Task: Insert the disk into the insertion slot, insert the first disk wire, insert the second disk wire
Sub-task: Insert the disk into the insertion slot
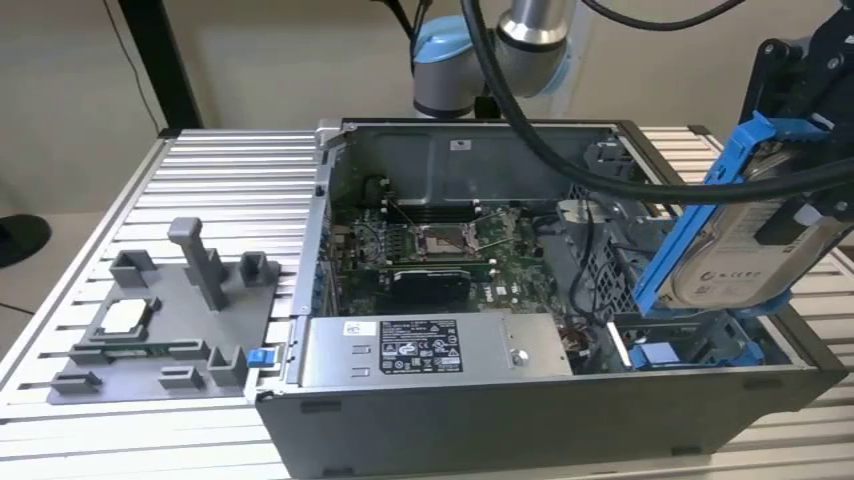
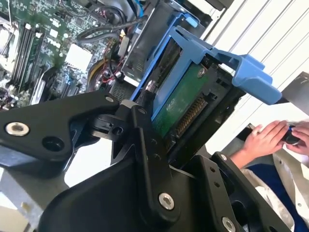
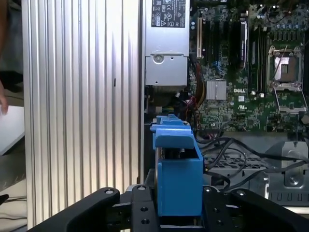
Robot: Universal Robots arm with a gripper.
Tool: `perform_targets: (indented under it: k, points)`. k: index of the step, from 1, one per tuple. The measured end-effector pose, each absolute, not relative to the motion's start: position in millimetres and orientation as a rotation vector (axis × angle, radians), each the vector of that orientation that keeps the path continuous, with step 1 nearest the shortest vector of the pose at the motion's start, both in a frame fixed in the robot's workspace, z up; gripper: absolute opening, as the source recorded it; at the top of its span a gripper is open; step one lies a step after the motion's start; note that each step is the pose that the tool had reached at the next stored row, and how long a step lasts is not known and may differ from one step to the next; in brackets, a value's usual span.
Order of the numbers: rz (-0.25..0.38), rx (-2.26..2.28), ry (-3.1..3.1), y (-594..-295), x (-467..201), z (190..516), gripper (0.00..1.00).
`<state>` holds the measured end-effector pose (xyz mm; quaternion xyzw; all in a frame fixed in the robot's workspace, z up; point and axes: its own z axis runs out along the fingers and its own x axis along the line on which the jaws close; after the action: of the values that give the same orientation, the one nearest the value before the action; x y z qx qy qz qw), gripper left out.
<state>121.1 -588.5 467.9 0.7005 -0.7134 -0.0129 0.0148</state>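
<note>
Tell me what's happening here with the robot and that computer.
The robot arm's gripper is clamped on the disk in its blue carrier, holding it tilted above the open computer case. The insertion slot lies below it, and the disk is not yet seated.

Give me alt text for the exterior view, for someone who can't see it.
A black robot gripper holds a silver-grey hard drive in a bright blue plastic carrier, tilted, above the blue-railed drive bay at the exterior view's right of an open dark grey computer case. The case sits on a ribbed aluminium table.
</note>
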Motion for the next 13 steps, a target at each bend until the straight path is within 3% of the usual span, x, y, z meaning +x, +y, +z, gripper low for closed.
perform_targets:
  k: [13]
  points:
    - [-0.04, 2.181, -2.221, -587, 128, 452, 0.0]
